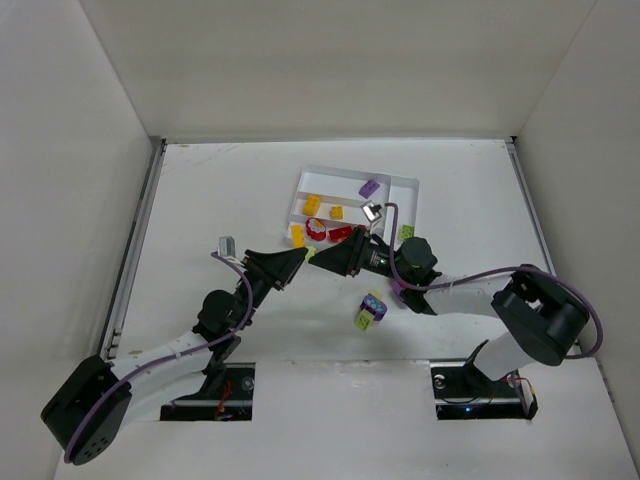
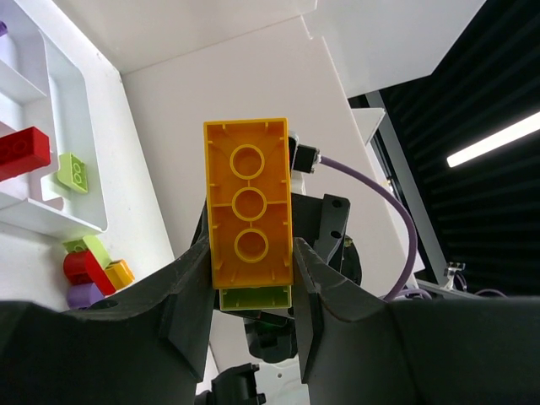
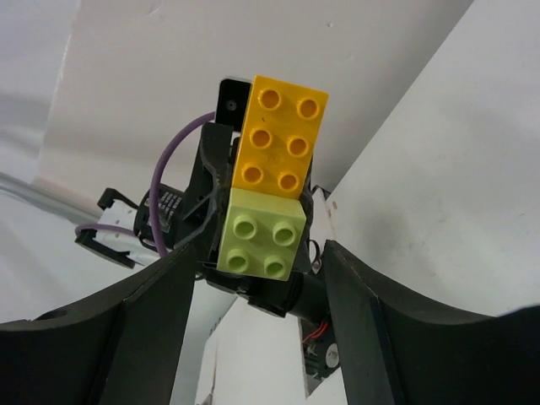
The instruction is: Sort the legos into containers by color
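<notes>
My left gripper is shut on a yellow-orange brick that has a lime green brick joined to its end. It holds the pair above the table, just in front of the white tray. My right gripper is open; its fingers stand wide on either side of the green brick without touching it, and the yellow one sits above. The two grippers face each other tip to tip in the top view, the left and the right.
The tray holds yellow bricks, red pieces, a purple brick and a green brick at its right end. A clump of joined purple, green, red and yellow bricks lies on the table by my right arm.
</notes>
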`<act>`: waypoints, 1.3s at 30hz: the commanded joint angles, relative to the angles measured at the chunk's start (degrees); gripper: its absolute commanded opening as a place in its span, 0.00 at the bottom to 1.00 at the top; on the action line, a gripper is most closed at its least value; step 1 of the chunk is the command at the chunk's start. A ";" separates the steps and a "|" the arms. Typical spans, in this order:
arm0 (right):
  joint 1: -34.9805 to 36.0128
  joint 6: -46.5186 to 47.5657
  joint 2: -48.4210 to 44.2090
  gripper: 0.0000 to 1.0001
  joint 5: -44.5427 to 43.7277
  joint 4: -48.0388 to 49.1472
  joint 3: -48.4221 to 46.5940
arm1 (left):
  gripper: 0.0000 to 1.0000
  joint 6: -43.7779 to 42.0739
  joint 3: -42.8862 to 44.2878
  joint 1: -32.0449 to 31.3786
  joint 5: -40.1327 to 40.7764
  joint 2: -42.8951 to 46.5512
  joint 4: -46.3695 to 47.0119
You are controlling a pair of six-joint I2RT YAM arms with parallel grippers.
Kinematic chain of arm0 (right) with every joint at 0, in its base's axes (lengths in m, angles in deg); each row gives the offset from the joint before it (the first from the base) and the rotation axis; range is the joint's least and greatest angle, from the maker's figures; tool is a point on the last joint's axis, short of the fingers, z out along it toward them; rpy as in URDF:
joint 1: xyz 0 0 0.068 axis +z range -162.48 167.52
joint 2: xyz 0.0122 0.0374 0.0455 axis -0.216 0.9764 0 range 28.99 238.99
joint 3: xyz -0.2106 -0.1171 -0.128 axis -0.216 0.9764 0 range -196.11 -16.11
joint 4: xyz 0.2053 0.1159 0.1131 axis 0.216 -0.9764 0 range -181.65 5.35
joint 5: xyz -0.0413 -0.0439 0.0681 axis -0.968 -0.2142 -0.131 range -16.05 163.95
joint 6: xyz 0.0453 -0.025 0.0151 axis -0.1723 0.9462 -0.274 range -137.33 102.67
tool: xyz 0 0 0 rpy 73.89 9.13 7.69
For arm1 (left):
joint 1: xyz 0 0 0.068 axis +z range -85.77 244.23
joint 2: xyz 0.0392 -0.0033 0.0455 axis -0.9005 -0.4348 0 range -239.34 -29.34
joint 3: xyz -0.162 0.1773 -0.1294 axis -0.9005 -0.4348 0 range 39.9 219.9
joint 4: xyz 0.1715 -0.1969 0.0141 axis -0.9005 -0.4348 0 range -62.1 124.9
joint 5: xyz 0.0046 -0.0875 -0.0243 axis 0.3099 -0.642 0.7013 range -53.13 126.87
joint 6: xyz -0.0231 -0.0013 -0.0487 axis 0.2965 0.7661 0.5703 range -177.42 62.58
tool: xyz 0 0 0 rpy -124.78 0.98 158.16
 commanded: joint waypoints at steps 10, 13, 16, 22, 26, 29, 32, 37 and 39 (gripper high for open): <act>0.40 -1.52 1.19 0.46 1.29 6.08 -2.47 | 0.16 -0.31 -0.56 -0.32 0.23 0.44 5.10; -0.39 -1.52 0.40 0.40 1.03 5.99 -1.68 | 0.17 -0.31 -0.74 -0.32 0.23 0.44 5.10; -2.40 -1.78 -1.35 0.39 1.29 5.73 -0.62 | 0.17 -0.22 -1.18 -0.32 0.23 0.44 5.10; -8.90 -1.52 -5.74 0.39 3.13 2.75 1.84 | 0.17 -0.40 -1.35 -0.32 -0.12 0.53 4.39; -12.25 -0.47 -8.12 0.39 3.75 -0.33 2.63 | 0.17 -0.49 -1.35 0.03 -0.47 0.09 4.39; -14.01 2.43 -9.53 0.39 2.71 -5.85 2.63 | 0.17 -0.83 -1.35 0.21 -0.64 -0.26 4.39; -14.54 8.04 -11.37 0.39 -2.29 -16.29 1.58 | 0.17 -1.98 -0.74 0.21 -0.91 -1.32 3.96; -14.45 19.91 -14.89 0.39 -20.28 -39.49 -2.63 | 0.17 -5.23 1.01 -0.67 -1.43 -3.86 2.29; -14.28 23.96 -14.98 0.39 -30.57 -48.20 -5.35 | 0.17 -6.46 1.98 -0.85 -2.14 -5.00 1.41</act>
